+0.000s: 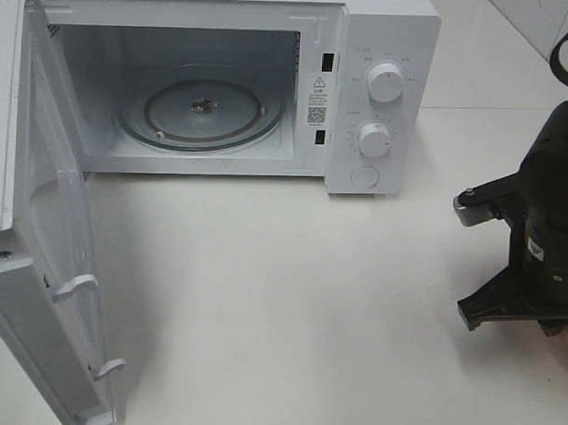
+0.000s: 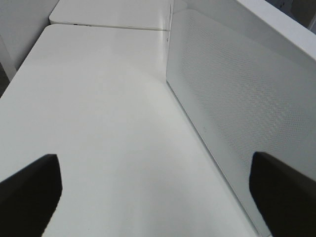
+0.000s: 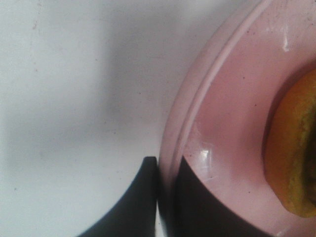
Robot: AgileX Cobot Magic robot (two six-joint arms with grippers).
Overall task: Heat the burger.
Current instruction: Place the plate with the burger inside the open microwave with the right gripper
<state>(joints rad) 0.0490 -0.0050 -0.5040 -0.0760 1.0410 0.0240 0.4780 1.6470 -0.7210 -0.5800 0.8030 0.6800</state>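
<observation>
In the right wrist view the burger point(image 3: 296, 148) shows only as the golden-brown edge of its bun, lying on a pink plate point(image 3: 232, 123). My right gripper point(image 3: 167, 170) is shut on the plate's rim, one black finger point(image 3: 131, 207) outside it and the other inside. In the exterior high view only the black right arm point(image 1: 545, 231) shows, at the table's right edge, and the burger is out of sight there. My left gripper point(image 2: 155, 190) is wide open and holds nothing. It hangs over bare table beside the outer face of the microwave door point(image 2: 237, 108).
The white microwave point(image 1: 381, 95) stands at the back with its door point(image 1: 49, 260) swung fully open to the left. Its glass turntable point(image 1: 202, 112) carries nothing. Two knobs sit on its right panel. White tabletop point(image 1: 281, 296) stretches between the microwave and the right arm.
</observation>
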